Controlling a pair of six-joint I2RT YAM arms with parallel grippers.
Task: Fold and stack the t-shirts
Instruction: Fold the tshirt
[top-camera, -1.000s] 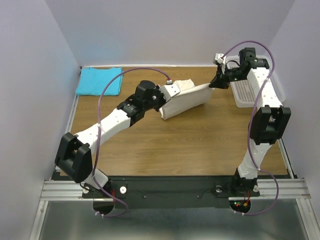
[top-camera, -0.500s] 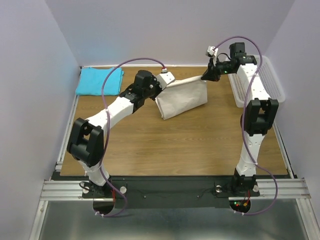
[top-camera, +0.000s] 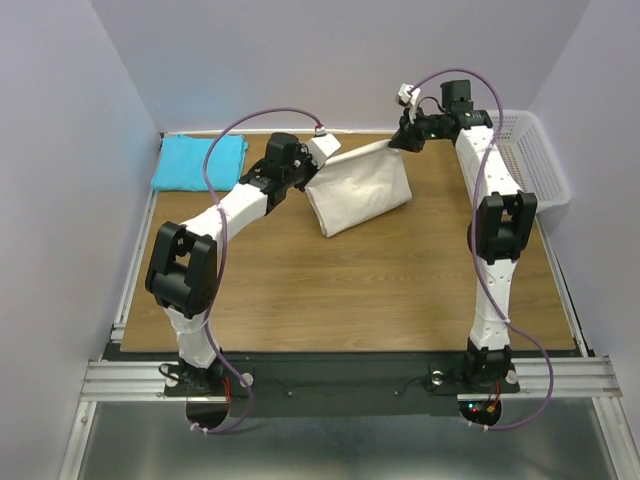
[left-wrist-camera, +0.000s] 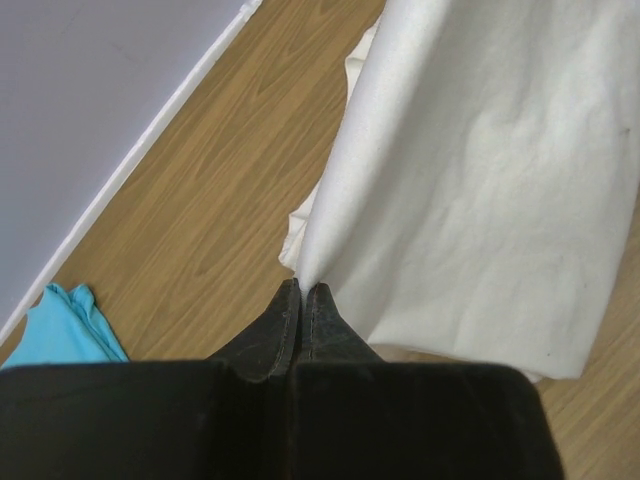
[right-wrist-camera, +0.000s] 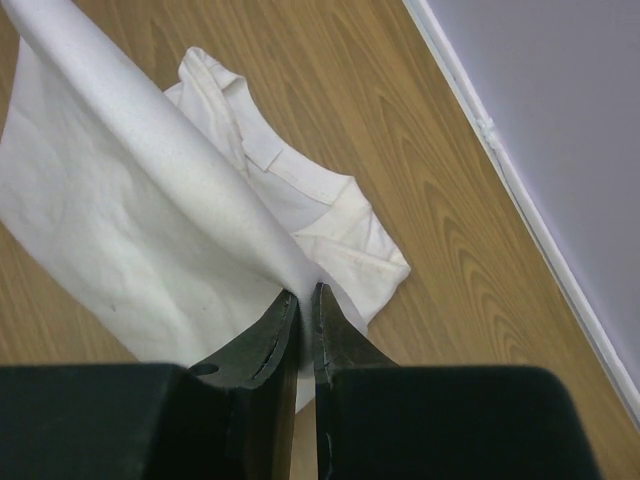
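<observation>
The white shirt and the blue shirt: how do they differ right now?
The white shirt hangs lifted, pinched by the left gripper and right gripper. The blue shirt lies folded flat, untouched, at the table's far-left corner. Both are plain cloth.

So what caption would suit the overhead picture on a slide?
Left gripper and right gripper hold the cream t-shirt up by its edge; turquoise t-shirt lies far left.
</observation>
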